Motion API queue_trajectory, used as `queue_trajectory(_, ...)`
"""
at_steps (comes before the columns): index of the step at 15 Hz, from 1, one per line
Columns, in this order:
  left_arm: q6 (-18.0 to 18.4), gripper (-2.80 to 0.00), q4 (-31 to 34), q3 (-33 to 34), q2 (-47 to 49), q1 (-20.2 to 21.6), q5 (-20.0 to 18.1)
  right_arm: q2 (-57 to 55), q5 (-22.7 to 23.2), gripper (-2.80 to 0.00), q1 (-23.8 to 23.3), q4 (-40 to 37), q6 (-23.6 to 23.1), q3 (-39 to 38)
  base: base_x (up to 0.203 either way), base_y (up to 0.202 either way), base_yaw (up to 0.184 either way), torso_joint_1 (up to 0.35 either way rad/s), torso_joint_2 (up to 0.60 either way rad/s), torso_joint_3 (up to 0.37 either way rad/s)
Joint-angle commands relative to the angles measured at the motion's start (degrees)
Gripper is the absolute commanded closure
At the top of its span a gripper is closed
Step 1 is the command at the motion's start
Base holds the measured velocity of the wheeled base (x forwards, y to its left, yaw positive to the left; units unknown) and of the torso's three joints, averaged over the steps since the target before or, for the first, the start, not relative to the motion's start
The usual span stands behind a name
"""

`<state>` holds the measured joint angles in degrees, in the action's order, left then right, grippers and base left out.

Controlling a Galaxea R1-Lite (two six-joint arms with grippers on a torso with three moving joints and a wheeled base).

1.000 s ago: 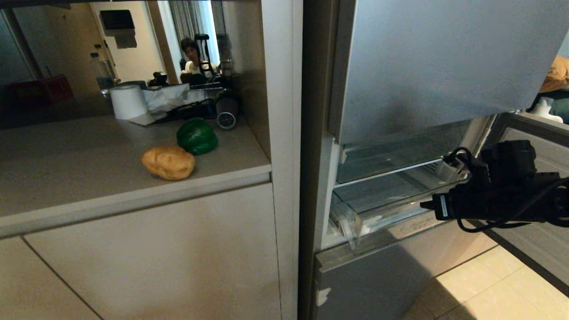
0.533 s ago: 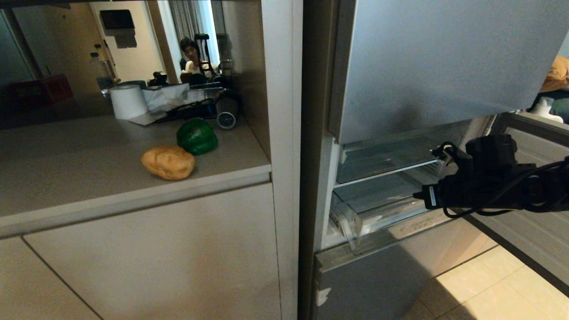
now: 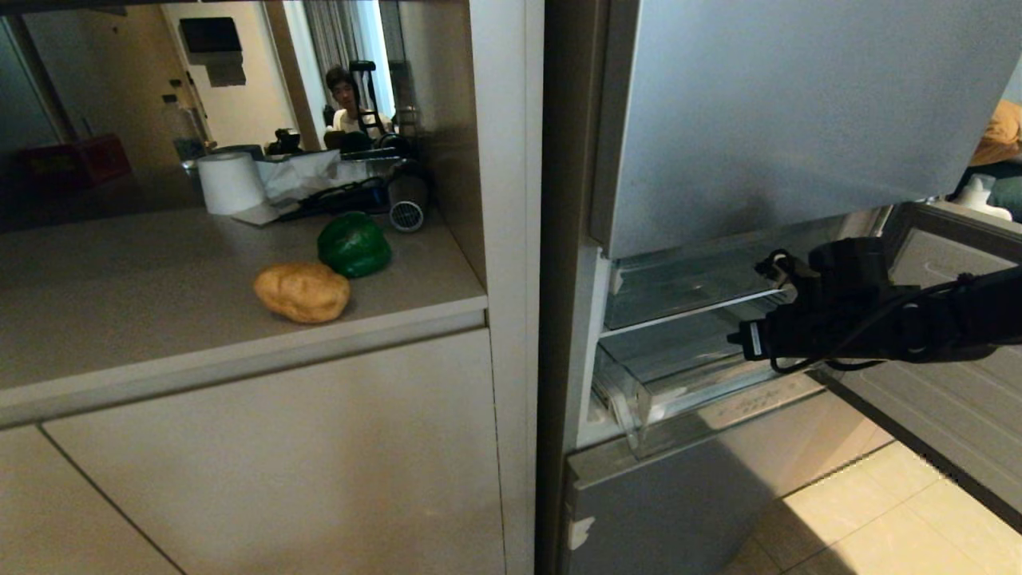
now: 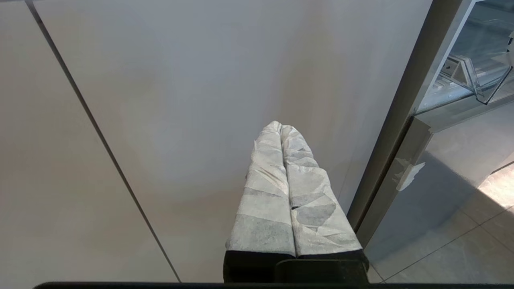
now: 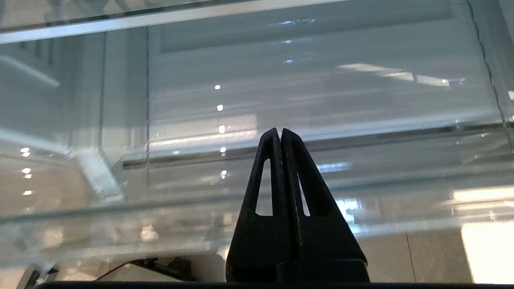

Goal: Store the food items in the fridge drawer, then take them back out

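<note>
The tan potato [image 3: 302,292] and the dark green bell pepper [image 3: 354,244] lie side by side on the counter [image 3: 120,319], left of the fridge. The see-through fridge drawer [image 3: 679,382] stands pulled partly out under a glass shelf [image 3: 687,307]. My right arm [image 3: 862,327] reaches in from the right at drawer height. In the right wrist view my right gripper [image 5: 280,131] is shut and empty, its black tips close to the drawer's clear wall [image 5: 341,100]. My left gripper [image 4: 280,125], shut with white-wrapped fingers, faces the cabinet front [image 4: 160,120] low down.
The fridge's tall top door [image 3: 798,120] hangs above the drawer. An open door panel [image 3: 950,415] stands at the right, the lowest panel [image 3: 679,503] below. A paper roll [image 3: 230,182] and clutter sit at the counter's back. A person shows in the mirror [image 3: 345,100].
My right arm has moved left and slightly up, closer to the drawer. The potato, the pepper and the drawer have not moved.
</note>
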<state>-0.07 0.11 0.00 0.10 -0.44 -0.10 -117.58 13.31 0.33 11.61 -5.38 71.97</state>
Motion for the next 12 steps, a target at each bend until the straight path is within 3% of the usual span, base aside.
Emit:
queue_trajectory(1, -0.01, 0.00, -0.02, 0.00, -0.01, 0.00, 0.01, -2.36, 0.07, 0.00, 0.02, 0.08, -0.07, 1.71, 0.000, 0.000, 0.000, 0.000, 0.00, 0.000)
queue_trajectory(6, -0.01, 0.00, -0.02, 0.00, -0.01, 0.00, 0.01, -3.88, -1.54, 0.00, 0.11, -0.80, -0.35, 3.77, 0.000, 0.000, 0.000, 0.000, 0.00, 0.000)
queue_trajectory(12, -0.01, 0.00, -0.02, 0.00, -0.01, 0.00, 0.01, 0.52, -3.13, 0.00, 0.11, -12.94, -0.77, 4.24, 0.000, 0.000, 0.000, 0.000, 0.00, 0.000)
